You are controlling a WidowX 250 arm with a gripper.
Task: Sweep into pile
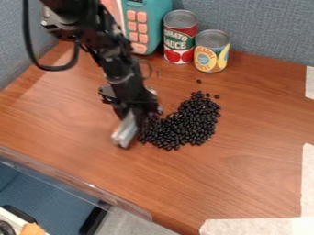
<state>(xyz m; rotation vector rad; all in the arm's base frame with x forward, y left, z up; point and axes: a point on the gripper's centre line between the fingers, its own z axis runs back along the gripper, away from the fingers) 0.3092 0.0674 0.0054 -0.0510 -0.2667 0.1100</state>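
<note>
Black beans lie in a heap (pixel 187 124) near the middle of the brown tabletop, with a few loose ones just behind the heap. The black gripper (pixel 138 120) hangs down at the heap's left edge. At its lower end is a pale grey, flat-looking piece (pixel 125 132), tilted, its bottom close to or on the table just left of the beans. The gripper's body hides part of the heap's left side.
Behind the beans stand a tomato sauce can (pixel 179 39) and a yellow-labelled can (pixel 211 53), beside a teal toy microwave (pixel 147 23). A clear rail (pixel 80 181) runs along the front left table edge. White tape (pixel 257 226) marks the right and front.
</note>
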